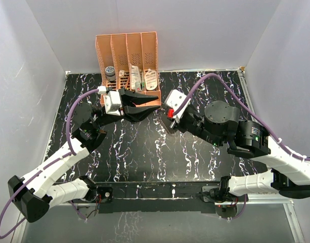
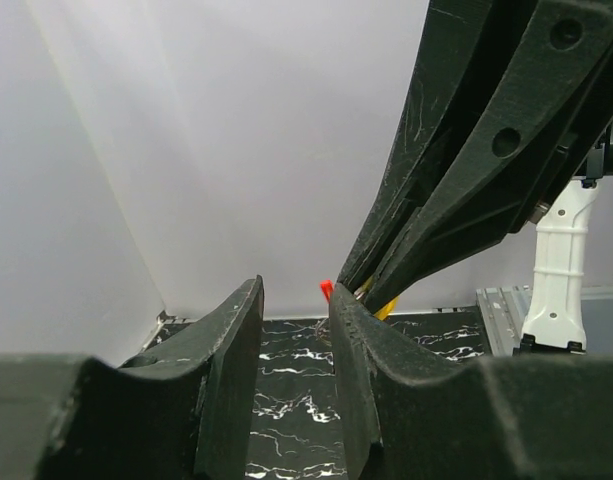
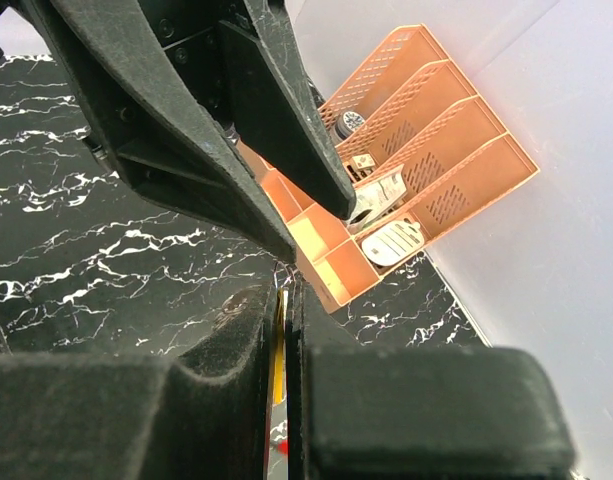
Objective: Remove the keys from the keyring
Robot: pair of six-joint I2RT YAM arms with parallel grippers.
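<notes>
My right gripper (image 1: 167, 117) is shut on the keyring, whose tag shows as a red spot (image 1: 171, 113) at its tips. In the right wrist view a thin yellow and white edge (image 3: 277, 345) is pinched between the shut fingers (image 3: 246, 330), and a thin wire loop (image 3: 283, 272) sticks out beyond them. I cannot tell whether the yellow edge is one of the keys. My left gripper (image 1: 156, 104) stands open just left of the right one, tips toward it. In the left wrist view, red (image 2: 326, 290) and yellow (image 2: 387, 306) bits show beside its right finger (image 2: 371, 350), with nothing between its jaws.
An orange slotted rack (image 1: 127, 50) stands against the back wall, right behind the left gripper, holding a white oval item (image 1: 150, 78), a small jar and packets. White walls enclose the black marbled table (image 1: 144, 152) on three sides.
</notes>
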